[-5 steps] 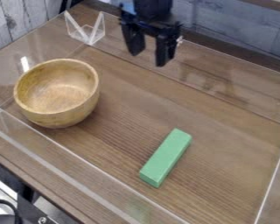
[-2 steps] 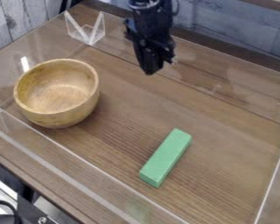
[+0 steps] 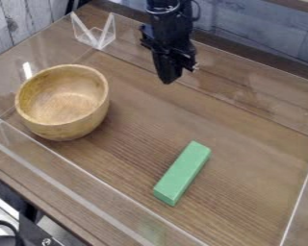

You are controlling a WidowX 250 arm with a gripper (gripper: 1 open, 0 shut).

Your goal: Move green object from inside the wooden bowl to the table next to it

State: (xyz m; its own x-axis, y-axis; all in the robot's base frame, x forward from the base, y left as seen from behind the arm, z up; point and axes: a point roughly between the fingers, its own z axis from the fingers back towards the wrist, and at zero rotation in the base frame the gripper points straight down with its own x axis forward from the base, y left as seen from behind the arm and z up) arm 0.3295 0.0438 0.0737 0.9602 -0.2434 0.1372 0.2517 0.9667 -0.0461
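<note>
The green object (image 3: 183,173), a flat bright-green block, lies on the table (image 3: 234,115) to the right of the wooden bowl (image 3: 63,100), well apart from it. Nothing shows inside the round tan bowl at the left. My gripper (image 3: 171,75) hangs above the far middle of the table, fingers pointing down and pressed together, holding nothing. It is well behind the block and to the right of the bowl.
A low clear acrylic wall (image 3: 143,216) runs around the table edge. A small clear stand (image 3: 92,32) sits at the back left corner. A white brick-like wall lies behind.
The gripper's fingers closed from wide open to shut. The arm shifted slightly. The block and bowl have not moved.
</note>
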